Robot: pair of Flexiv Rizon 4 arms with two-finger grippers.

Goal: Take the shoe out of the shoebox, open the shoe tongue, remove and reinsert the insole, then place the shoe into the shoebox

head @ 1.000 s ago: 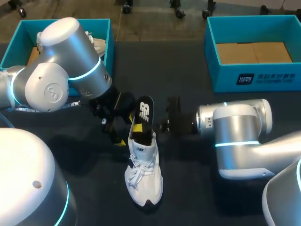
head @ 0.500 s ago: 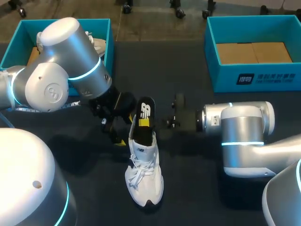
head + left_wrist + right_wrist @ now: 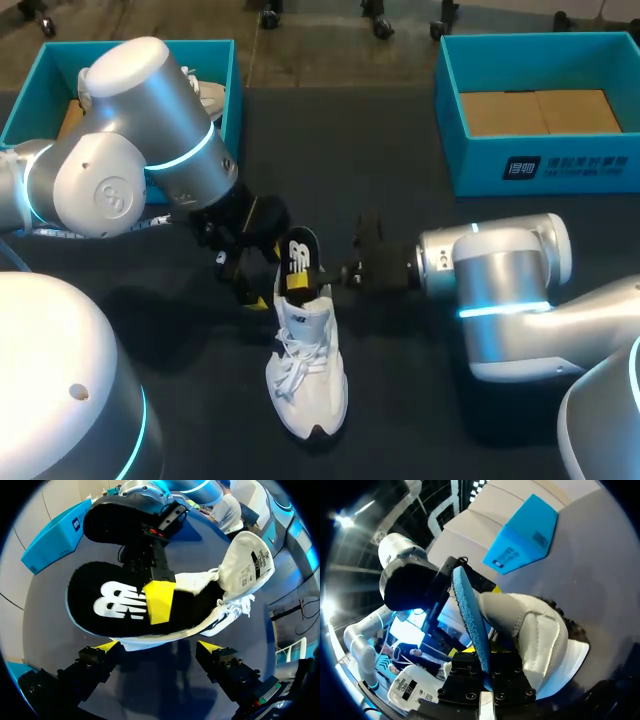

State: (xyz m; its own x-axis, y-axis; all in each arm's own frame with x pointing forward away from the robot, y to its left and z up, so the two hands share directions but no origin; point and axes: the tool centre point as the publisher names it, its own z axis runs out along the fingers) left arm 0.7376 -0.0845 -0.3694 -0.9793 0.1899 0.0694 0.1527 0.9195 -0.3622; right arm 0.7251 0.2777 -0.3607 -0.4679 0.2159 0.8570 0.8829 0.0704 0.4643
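Note:
A white laced shoe lies on the dark table with its toe toward the front edge. A black insole with a white logo sticks up out of its heel opening. My right gripper comes in from the right and is shut on the insole; one yellow fingertip lies flat on its logo face. In the right wrist view the insole's blue edge runs up from between my fingers, beside the shoe's white heel. My left gripper stands open just left of the heel, touching nothing.
A teal shoebox at the back left holds another white shoe. A second teal shoebox with a cardboard liner stands at the back right. The left arm's big elbow hangs over the table's left side.
My right gripper drew back to the right, then came left again and closed on the insole. The insole now sits lower in the shoe. The left arm has kept still.

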